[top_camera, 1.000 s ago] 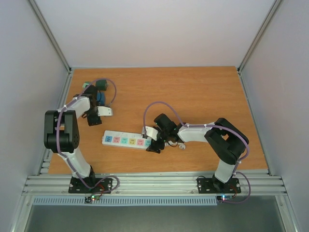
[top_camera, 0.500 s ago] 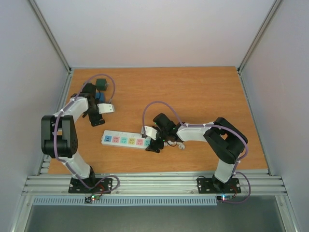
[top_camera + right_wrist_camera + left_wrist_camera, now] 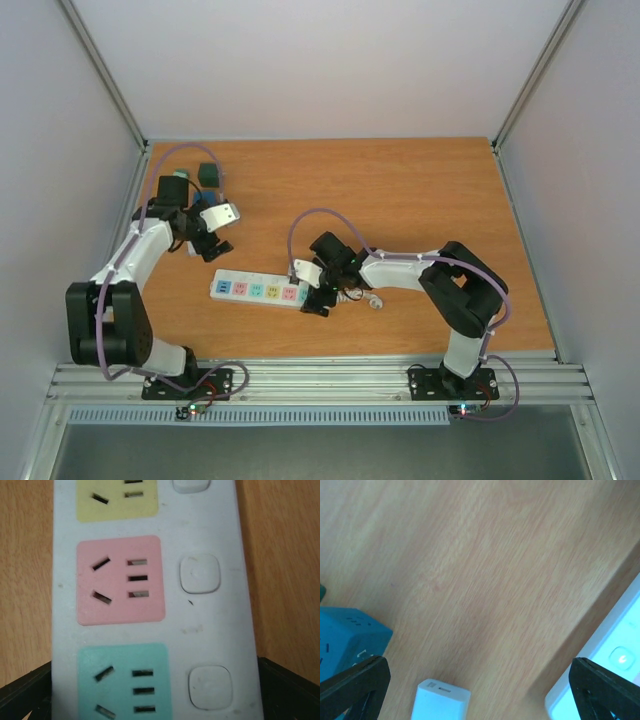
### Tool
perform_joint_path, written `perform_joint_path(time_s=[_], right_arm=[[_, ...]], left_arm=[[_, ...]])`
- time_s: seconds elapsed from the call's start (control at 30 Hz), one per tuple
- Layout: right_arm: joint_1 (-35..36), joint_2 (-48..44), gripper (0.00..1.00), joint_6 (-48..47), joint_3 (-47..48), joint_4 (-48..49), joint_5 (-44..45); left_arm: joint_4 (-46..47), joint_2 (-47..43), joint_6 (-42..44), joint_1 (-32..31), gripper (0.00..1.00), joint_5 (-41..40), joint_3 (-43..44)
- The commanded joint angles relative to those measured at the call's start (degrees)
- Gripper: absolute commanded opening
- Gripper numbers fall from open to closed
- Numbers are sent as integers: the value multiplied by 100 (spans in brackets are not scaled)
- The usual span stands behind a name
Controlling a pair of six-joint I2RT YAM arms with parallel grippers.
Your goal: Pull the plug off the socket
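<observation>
Socket (image 3: 262,290) on worktop (image 3: 420,200), its end straddled by my right pincer (image 3: 319,296), grip I cannot tell; left pincer (image 3: 480,680) released above plug (image 3: 441,700)

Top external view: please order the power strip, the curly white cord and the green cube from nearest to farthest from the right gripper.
1. power strip, its right end between the fingers of the right gripper.
2. curly white cord, just to the right of the gripper.
3. green cube, far off at the back left.
</observation>
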Motion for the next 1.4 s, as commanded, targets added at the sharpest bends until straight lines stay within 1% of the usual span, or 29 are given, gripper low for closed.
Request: perform_joint_path(time_s=[0.0,0.13,0.4,0.63,0.9,0.97,1.07,1.13,1.23,1.37], right_arm=[[206,165,98,118,291,-477,111],[331,265,99,165,648,-723,90],[569,651,99,198,1301,-1014,196],[714,960,96,205,1704,-1195,283],[783,1150,97,277,2089,-1381,321],[809,1198,95,264,2193,-1443,323],[815,1258,89,211,2255,-1492,377],[815,1265,85,142,2228,-1490,489],[802,1234,82,41,2151,-1493,640],[675,1137,77,5,2040,-1569,591]], left_arm=[[830,-528,-948,23,100,764,-371],[1204,-772,-1507,86,100,886,-578],[1956,-1128,-2447,296,100,875,-797],[2078,-1384,-2507,310,100,795,-970],[2122,-1348,-2519,307,100,827,-1036],[2109,-1332,-2528,312,100,836,-1027],[2090,-1338,-2522,311,100,854,-1018],[2086,-1338,-2514,312,100,837,-1018],[2095,-1338,-2514,314,100,851,-1010],[2100,-1322,-2517,306,100,853,-1011]])
